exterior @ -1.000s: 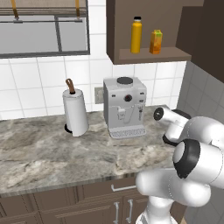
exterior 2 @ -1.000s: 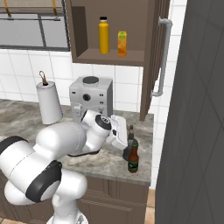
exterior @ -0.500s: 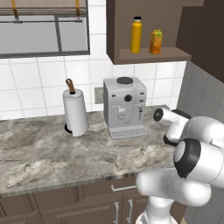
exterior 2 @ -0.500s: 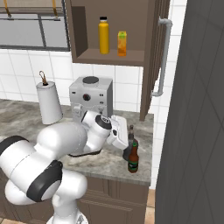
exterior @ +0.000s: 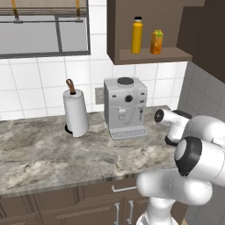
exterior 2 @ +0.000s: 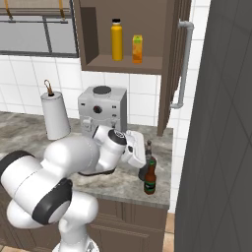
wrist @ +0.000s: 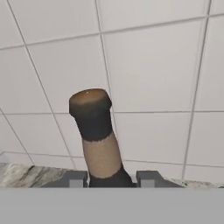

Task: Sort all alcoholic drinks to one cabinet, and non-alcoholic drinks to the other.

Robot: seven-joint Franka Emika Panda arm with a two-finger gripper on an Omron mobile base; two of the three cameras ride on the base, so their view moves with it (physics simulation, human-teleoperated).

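My gripper (wrist: 111,179) is shut on the neck of the squat black bottle (wrist: 97,135), a finger on each side just below its pale band. This bottle (exterior 2: 147,145) stands upright on the counter's right end, its body partly hidden behind the beer bottle. Just in front of it stands the brown beer bottle (exterior 2: 150,178) with a green label, untouched. The tall yellow-orange bottle (exterior 2: 116,40) and the orange juice carton (exterior 2: 137,49) stand side by side on the shelf of the open cabinet (exterior 2: 123,65).
A grey coffee machine (exterior: 125,107) and a paper towel roll (exterior: 75,112) stand at the back of the marble counter (exterior: 52,158). The open cabinet door with its long grey handle (exterior 2: 181,64) hangs above the bottles. A dark tall panel (exterior 2: 216,128) closes off the right.
The fingers have closed onto the black bottle's neck. The arm has shifted slightly; the beer bottle stays where it was.
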